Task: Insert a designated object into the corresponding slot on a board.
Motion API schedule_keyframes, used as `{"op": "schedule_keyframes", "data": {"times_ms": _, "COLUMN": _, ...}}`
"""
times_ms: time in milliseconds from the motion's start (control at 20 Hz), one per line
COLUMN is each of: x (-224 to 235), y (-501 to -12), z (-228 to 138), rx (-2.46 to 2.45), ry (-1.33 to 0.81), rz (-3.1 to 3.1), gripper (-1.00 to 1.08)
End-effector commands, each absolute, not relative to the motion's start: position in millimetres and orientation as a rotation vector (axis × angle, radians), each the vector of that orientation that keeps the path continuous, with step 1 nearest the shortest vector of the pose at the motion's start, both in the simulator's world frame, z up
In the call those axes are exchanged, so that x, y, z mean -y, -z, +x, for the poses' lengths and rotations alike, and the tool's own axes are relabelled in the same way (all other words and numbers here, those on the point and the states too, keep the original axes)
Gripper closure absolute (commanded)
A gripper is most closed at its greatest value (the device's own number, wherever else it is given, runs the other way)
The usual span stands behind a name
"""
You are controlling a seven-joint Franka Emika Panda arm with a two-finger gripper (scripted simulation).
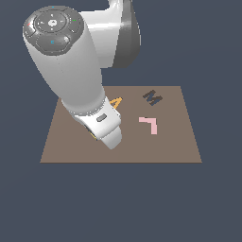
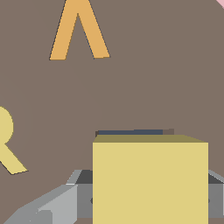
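Note:
The yellow square block (image 2: 150, 179) fills the near part of the wrist view, held between my grey fingers (image 2: 81, 197). My gripper (image 2: 150, 203) is shut on it, low over the brown board (image 2: 153, 78). A thin strip of the dark navy slot (image 2: 131, 131) shows just past the block's far edge; the block hides the rest of it. In the exterior view the arm's hand (image 1: 106, 130) stands over the left middle of the board (image 1: 165, 142) and hides the fingers, the block and the slot.
The orange letter V (image 2: 78, 30) (image 1: 116, 102) lies just beyond the hand. The yellow letter R (image 2: 6, 140) is beside it. The dark letter M (image 1: 152, 98) and the pink L (image 1: 149, 124) lie toward the exterior view's right.

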State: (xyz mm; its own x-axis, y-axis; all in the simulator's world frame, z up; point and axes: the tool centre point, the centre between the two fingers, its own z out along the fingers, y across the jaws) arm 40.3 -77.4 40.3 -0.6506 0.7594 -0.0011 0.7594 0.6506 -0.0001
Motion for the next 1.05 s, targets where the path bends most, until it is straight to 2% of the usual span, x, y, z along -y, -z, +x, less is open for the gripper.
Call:
{"op": "schedule_keyframes", "data": {"times_ms": 0, "x": 77.1, "y": -40.8, "z": 39.4, "rx": -2.865, "ry": 0.001, "rz": 1.285, "gripper": 1.08}}
{"op": "schedule_keyframes", "data": {"times_ms": 500, "x": 77.6, "y": -30.7, "z": 38.6, "rx": -2.869, "ry": 0.001, "rz": 1.277, "gripper": 1.08}}
{"op": "schedule_keyframes", "data": {"times_ms": 550, "x": 77.6, "y": -30.7, "z": 38.6, "rx": -2.869, "ry": 0.001, "rz": 1.277, "gripper": -0.92}}
{"op": "schedule_keyframes", "data": {"times_ms": 1000, "x": 77.6, "y": -30.7, "z": 38.6, "rx": -2.869, "ry": 0.001, "rz": 1.277, "gripper": -0.92}}
